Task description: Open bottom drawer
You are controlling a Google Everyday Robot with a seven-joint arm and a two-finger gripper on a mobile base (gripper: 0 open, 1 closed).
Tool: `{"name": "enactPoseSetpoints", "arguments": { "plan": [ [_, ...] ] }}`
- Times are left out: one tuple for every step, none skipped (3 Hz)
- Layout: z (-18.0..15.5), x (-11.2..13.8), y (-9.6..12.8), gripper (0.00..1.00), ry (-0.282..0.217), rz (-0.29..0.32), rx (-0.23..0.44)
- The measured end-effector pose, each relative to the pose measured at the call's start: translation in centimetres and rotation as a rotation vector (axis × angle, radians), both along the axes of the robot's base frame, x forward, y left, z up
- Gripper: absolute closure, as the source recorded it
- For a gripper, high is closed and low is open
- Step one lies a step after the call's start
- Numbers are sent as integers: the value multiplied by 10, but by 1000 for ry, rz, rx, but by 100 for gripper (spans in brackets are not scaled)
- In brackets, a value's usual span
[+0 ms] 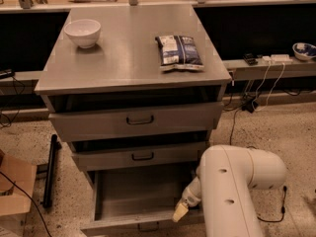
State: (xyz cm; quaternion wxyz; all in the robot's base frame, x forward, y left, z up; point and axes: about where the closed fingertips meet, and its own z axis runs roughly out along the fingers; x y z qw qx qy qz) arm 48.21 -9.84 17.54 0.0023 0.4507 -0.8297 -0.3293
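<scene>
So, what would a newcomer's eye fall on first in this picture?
The big white robot arm at the lower right, with its gripper at the right front corner of the bottom drawer, which stands pulled far out. After that, the white bowl at the back left of the cabinet top and the blue snack bag on its right side.

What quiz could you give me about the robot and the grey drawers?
1. What lies to the right of the round white bowl on the grey metal cabinet top?
2. True or false: the grey metal bottom drawer is pulled out.
3. Where is the robot's gripper? A: in the white bowl. B: at the bottom drawer's front right part. C: on the cabinet top.
Key: 1 the blue and white snack bag. 2 true. 3 B.
</scene>
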Motion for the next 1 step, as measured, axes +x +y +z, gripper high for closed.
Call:
{"name": "enactPoseSetpoints", "arguments": {
  "plan": [
    [-3,-19,1,52,55,-18,16]
  ]
}}
